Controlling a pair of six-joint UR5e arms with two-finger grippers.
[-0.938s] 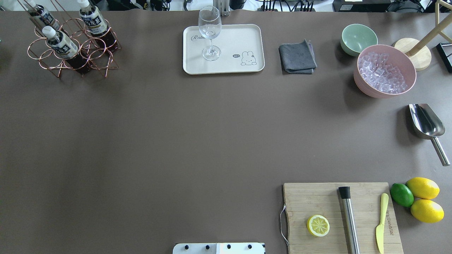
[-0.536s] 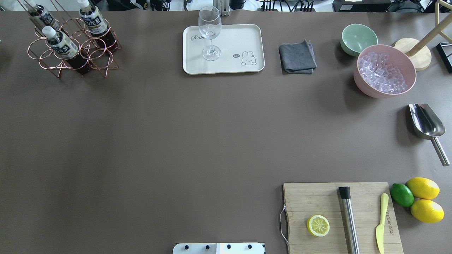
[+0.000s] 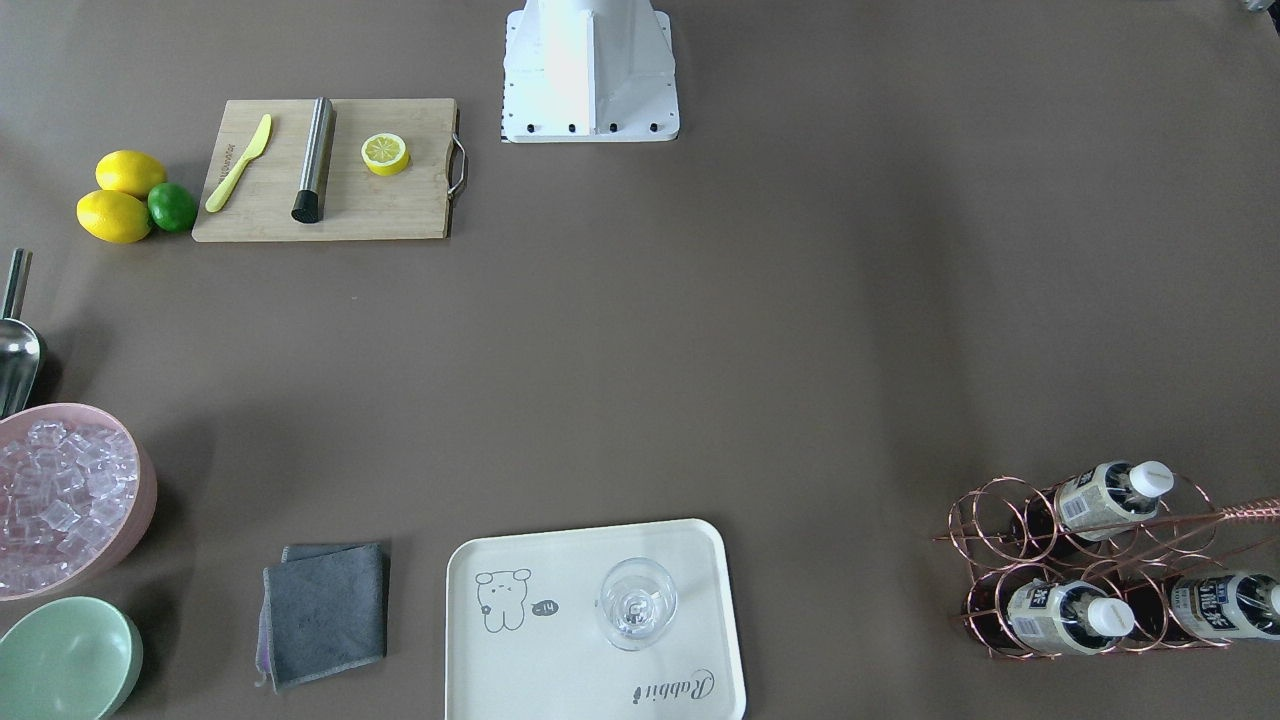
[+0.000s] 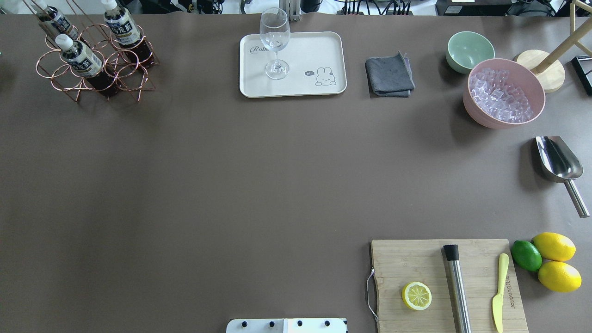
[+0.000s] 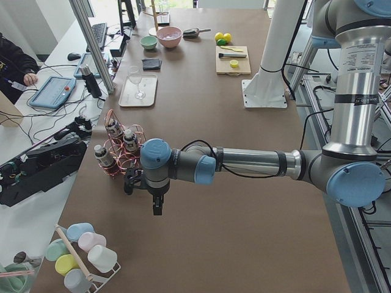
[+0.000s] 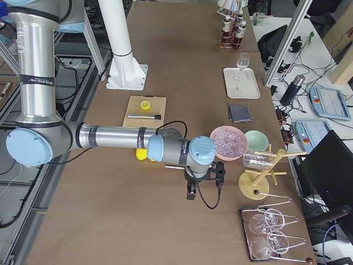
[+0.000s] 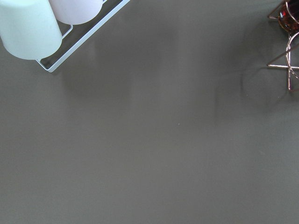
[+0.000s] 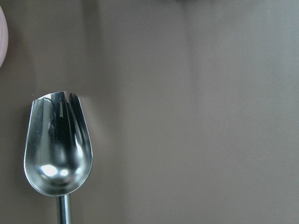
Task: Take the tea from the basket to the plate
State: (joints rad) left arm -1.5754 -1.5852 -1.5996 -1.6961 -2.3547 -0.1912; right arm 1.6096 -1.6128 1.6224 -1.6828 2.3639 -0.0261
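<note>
- Exterior front-facing: the basket stands near the table edge on the robot's left side. All three tea bottles sit in its rings, one in the row toward the robot and two in the other row. The plate lies well apart from the basket and carries a wine glass. A grey cloth lies near the plate.
- Overhead exterior: the basket is in the far left corner and the plate is at the far edge near the middle. The glass stands on the plate's half toward the basket. A pink bowl with ice and a green bowl are far to the right.
- Exterior left: the left gripper hangs with fingers down over bare table, just beside the basket, on the side away from the plate. I cannot tell how far it is open, but it has hold of nothing (this side view is the only one that shows it).
- Exterior right: the right gripper points down over the table near the pink bowl. I cannot tell its opening here either.
- Left wrist-mounted: bare table, a corner of the basket at the right edge, and two cups in a white wire holder at the upper left.
- Right wrist-mounted: a metal scoop lies on the table below this camera.
</note>
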